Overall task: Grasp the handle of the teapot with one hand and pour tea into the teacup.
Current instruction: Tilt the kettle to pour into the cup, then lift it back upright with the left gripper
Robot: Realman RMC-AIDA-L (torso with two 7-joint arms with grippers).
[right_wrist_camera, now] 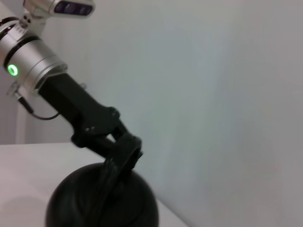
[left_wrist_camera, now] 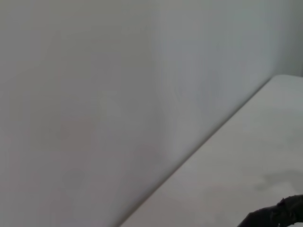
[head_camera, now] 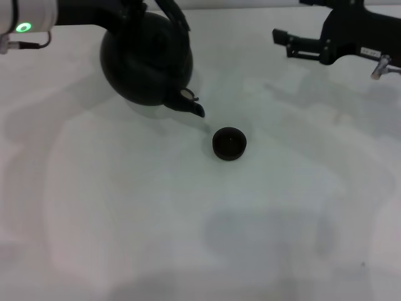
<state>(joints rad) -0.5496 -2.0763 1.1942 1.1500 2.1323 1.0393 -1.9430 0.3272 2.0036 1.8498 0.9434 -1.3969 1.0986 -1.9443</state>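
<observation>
The matte black teapot point(head_camera: 145, 63) hangs at the back left, tipped with its short spout point(head_camera: 190, 104) pointing down towards the teacup. The spout tip is a little to the left of and behind the cup, not over it. My left gripper point(head_camera: 153, 7) is shut on the black arched handle point(head_camera: 178, 24) at the teapot's crown. The right wrist view shows this grip: the left gripper point(right_wrist_camera: 124, 152) is clamped on the handle point(right_wrist_camera: 111, 182) above the teapot point(right_wrist_camera: 102, 205). The small dark teacup point(head_camera: 229, 143) stands upright on the table. No stream of tea shows. My right gripper point(head_camera: 280, 36) hovers at the back right.
The white table point(head_camera: 188, 238) spreads in front of the cup. A plain wall point(left_wrist_camera: 94, 94) stands behind the table. A black part point(left_wrist_camera: 277, 215) shows at the corner of the left wrist view.
</observation>
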